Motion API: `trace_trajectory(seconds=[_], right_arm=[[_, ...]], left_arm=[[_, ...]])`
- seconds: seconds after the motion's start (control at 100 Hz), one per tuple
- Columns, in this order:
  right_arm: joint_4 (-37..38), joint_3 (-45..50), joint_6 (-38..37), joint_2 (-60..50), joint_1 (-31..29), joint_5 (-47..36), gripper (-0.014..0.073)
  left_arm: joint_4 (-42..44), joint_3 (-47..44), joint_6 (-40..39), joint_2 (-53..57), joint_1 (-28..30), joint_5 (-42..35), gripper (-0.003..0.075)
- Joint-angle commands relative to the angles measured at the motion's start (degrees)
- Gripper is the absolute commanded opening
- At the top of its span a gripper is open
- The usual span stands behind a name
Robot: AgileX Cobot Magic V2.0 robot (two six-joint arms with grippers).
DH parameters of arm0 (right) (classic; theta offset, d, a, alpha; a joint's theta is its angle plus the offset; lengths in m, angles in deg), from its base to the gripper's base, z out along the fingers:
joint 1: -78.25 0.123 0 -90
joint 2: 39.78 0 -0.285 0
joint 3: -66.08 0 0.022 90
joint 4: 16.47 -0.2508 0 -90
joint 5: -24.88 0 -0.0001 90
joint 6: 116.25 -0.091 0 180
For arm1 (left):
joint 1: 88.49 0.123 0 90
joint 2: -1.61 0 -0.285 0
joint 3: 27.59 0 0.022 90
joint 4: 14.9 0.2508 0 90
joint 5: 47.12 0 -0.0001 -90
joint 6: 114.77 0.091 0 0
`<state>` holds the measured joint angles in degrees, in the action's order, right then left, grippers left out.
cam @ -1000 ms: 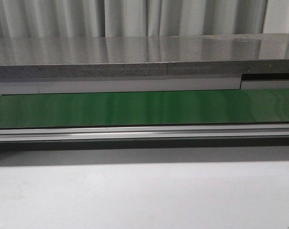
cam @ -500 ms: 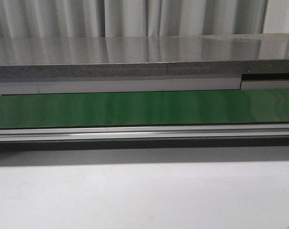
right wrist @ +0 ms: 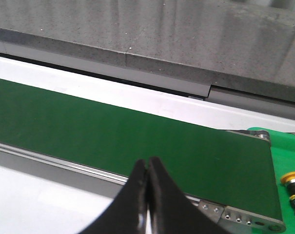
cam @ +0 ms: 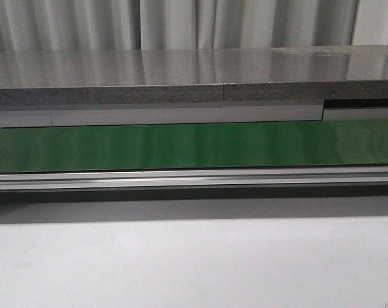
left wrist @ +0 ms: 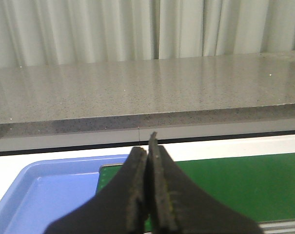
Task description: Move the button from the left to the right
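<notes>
Both grippers, left and right, are pressed closed on nothing above the green belt; the button lies past its end.

Green belt, blue tray

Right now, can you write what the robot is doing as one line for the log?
left end effector: shut, empty, over green belt | right end effector: shut, empty | button: past green belt end, untouched
</notes>
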<state>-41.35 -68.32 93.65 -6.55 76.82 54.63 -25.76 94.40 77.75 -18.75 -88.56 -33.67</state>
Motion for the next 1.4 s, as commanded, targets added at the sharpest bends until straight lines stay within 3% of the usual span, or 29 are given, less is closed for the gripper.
trace_trajectory(seconds=[0.0,0.23,0.42,0.59,0.81,0.98,1.39], right_arm=[[0.7,-1.3,-2.1,0.3,1.5,-3.9,-0.0068],[14.8,-0.9,-16.5,-2.8,5.9,-4.9,-0.0068],[23.2,6.5,-28.0,-7.7,6.0,-13.3,-0.0068],[23.2,16.0,-29.2,-13.1,6.0,-20.3,-0.0068],[23.1,24.8,-29.9,-21.5,6.0,-21.7,-0.0068],[23.1,28.2,-29.9,-27.4,6.0,-21.7,-0.0068],[22.9,32.3,-29.9,-27.2,6.0,-26.6,-0.0068]], left_arm=[[-0.8,1.5,0.1,-0.5,-0.4,-4.7,-0.0020],[-0.8,1.5,0.1,-0.5,-0.4,-4.7,-0.0020],[-0.8,1.5,0.1,-0.5,-0.4,-4.7,-0.0020],[-0.8,1.5,0.1,-0.5,-0.4,-4.7,-0.0020],[-0.8,1.5,0.1,-0.5,-0.4,-4.7,-0.0020],[-0.8,1.5,0.1,-0.5,-0.4,-4.7,-0.0020],[-0.8,1.5,0.1,-0.7,-0.4,-4.7,-0.0020]])
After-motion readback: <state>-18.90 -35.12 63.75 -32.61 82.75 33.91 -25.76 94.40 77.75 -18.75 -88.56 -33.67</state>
